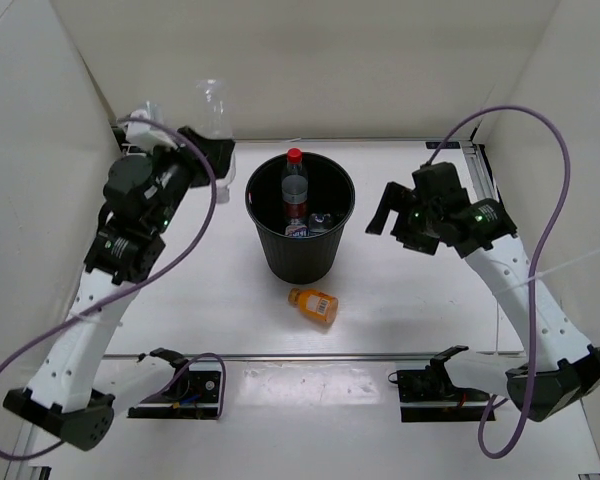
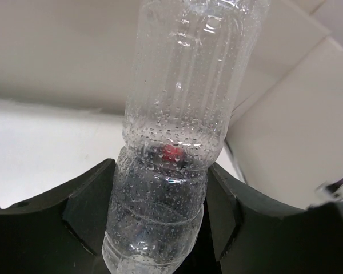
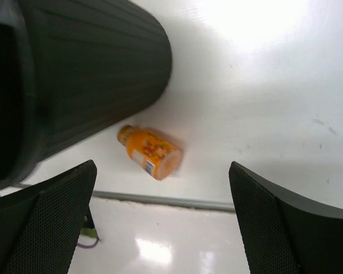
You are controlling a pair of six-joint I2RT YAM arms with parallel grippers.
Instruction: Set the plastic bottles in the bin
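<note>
**Clear bottle (image 2: 177,114) pinched in my left pincer (image 2: 160,200); orange bottle (image 1: 313,305) lying on the table (image 1: 200,300)**

The clear bottle had no label, and fine droplets clung to the inside of its ribbed wall. My left pincer was closed on its narrow waist. One black finger (image 2: 86,211) pressed on each side, and the plastic looked slightly squeezed between them. From above, the bottle stood roughly upright out of the pincer, raised off the table. It was behind and to the left of the bin (image 1: 300,262), near the back-left corner of the white walls (image 1: 40,150), and apart from the bin's rim.

The bin stood upright in the middle of the table. Inside it a red-capped bottle (image 1: 294,185) stood on end, its cap about level with the rim. Low beside it lay more bottle parts with blue and white labelling, too dark for me to count.

The orange bottle lay on its side on the table, just in front of the bin's base and not touching it.

My right pincer (image 1: 382,212) was spread wide and held nothing. It hung above the table to the right of the bin, touching neither the bin nor any bottle. In its wrist view the orange bottle showed in the gap between its fingers, with the bin's wall at the left.
</note>
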